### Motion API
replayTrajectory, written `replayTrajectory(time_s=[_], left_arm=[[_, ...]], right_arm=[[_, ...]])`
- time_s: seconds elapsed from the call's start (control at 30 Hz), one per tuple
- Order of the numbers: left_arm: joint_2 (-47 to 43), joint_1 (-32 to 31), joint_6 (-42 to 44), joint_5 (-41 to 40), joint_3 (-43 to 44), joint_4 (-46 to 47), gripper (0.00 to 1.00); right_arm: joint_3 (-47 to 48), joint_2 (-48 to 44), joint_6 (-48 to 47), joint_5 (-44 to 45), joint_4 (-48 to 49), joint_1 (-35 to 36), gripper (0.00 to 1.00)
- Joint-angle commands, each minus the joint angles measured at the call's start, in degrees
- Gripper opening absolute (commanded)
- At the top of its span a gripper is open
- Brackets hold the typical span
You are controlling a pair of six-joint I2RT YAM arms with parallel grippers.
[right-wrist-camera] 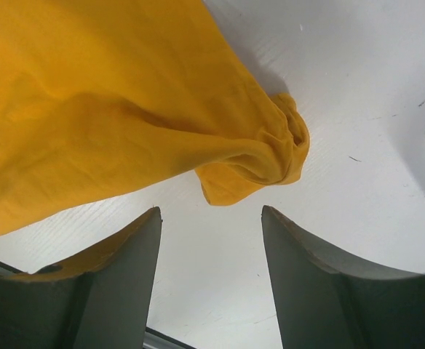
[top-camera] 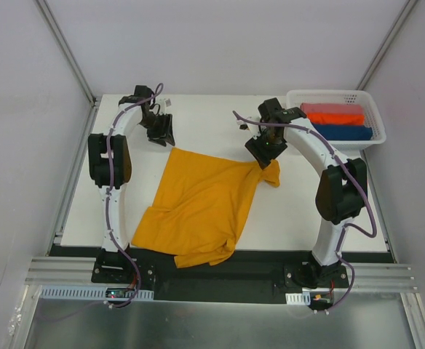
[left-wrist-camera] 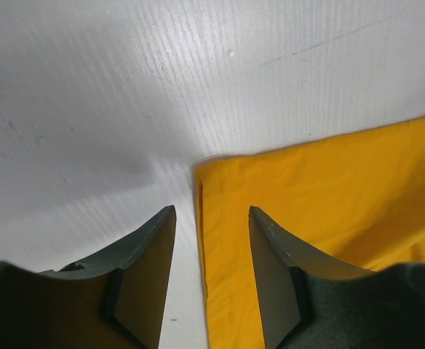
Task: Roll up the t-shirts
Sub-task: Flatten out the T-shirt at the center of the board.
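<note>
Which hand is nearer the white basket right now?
Right. The right hand hovers at the shirt's far right corner, just left of the basket; the left hand is by the shirt's far left corner, much farther off.

the t-shirt (top-camera: 201, 207) lies spread on the surface (top-camera: 198, 116) between the two arms, its near hem reaching the front edge. the left pincer (top-camera: 163, 137) is at the shirt's far left corner, the right pincer (top-camera: 265, 154) just behind its bunched far right corner. a basket (top-camera: 378, 120) sits at the surface's far right corner, apart from the shirt, with folded cloths (top-camera: 332, 114) side by side in it.
</note>
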Motion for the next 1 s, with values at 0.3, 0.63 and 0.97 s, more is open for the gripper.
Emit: replayTrajectory(time_s=[0.3,0.63,0.97], left_arm=[[5.96,-4.05,1.38,-4.03,3.85,-1.02,0.42],[5.26,-3.7,0.06,-10.53,2.26,-1.02,0.4],[4.82,-3.7,-0.81,-15.45,2.09,-0.31,0.34]], right_arm=[[0.93,-1.86,-0.62,1.2,-0.52,0.53,0.61],[0.75,-1.68,-0.97,1.46,-0.17,0.79,0.61],[1.55,-0.8,-1.06,1.46,-0.26,1.58,0.61]])
